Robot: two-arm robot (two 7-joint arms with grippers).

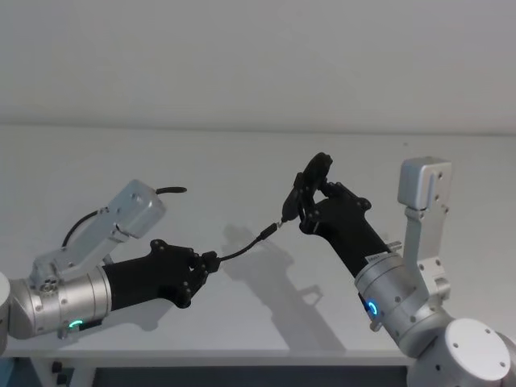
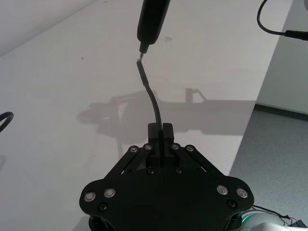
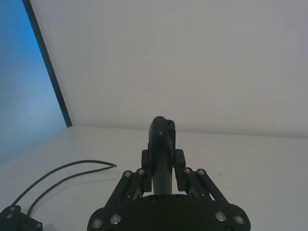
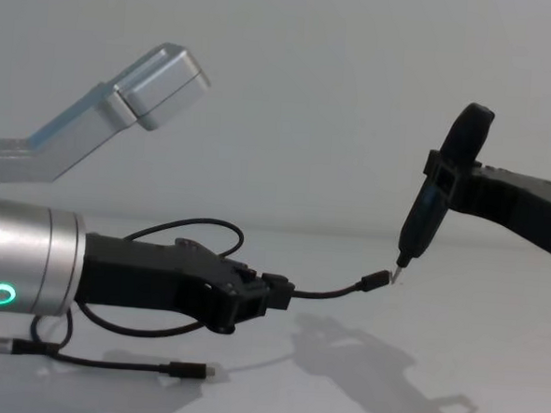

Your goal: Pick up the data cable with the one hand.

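The data cable (image 1: 242,251) is a thin black cord. My left gripper (image 1: 211,262), on a thick silver wrist with a green ring light, is shut on it a short way behind one plug (image 4: 376,280), above the table. From the fingers (image 2: 161,130) that end of the cable (image 2: 153,101) sticks out toward a slim black pointed tool (image 4: 425,211). The metal plug tip sits right at the tool's point. My right gripper (image 1: 306,205) is shut on that tool (image 3: 161,139). The rest of the cable (image 4: 156,330) loops on the table to a second plug (image 4: 191,371).
The white table (image 1: 242,161) has its front edge (image 1: 242,353) close below the arms, with grey floor beyond. My left arm's silver elbow link (image 1: 133,205) stands up over the table. A blue panel (image 3: 24,86) borders the left side.
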